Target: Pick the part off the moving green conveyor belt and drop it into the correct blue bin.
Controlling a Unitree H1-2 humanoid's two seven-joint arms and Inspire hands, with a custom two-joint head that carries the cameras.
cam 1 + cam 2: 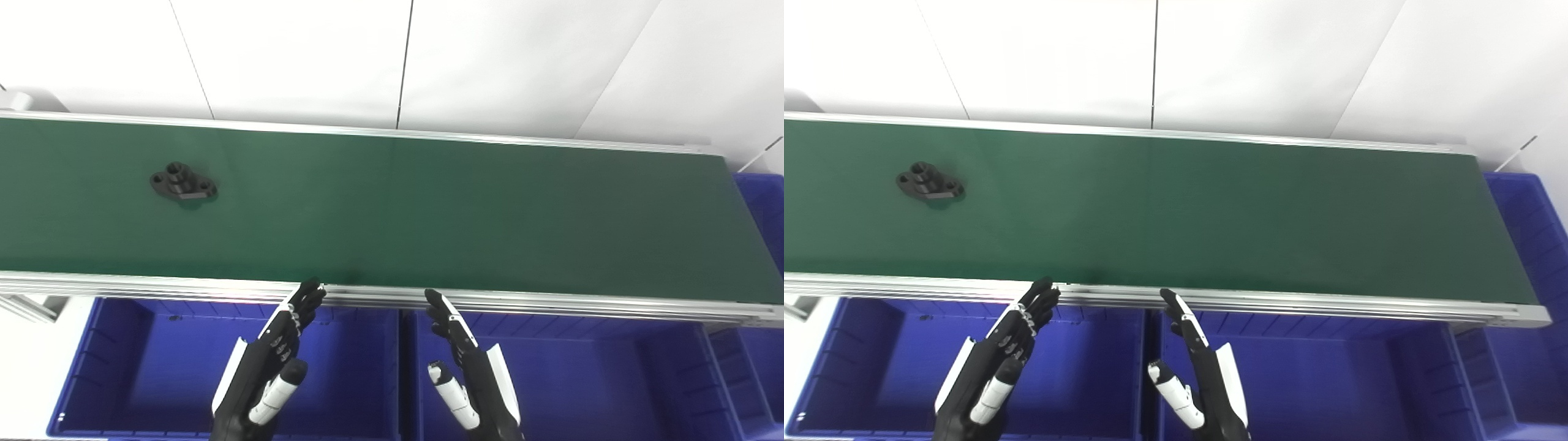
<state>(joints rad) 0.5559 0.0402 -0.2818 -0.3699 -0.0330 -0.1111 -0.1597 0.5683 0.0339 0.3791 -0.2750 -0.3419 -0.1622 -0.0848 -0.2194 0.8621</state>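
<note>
A black flanged part (183, 182) with a raised hub and bolt holes lies on the green conveyor belt (429, 208) at its far left; it also shows in the right eye view (930, 182). My left hand (269, 367) is open and empty, fingers straight, over the left blue bin (110, 367), fingertips near the belt's front rail. My right hand (468, 373) is open and empty over the middle blue bin (582, 380). Both hands are well to the right of the part.
An aluminium rail (551, 303) runs along the belt's front edge above the bins. Another blue bin (762, 202) stands at the belt's right end. A white wall is behind the belt.
</note>
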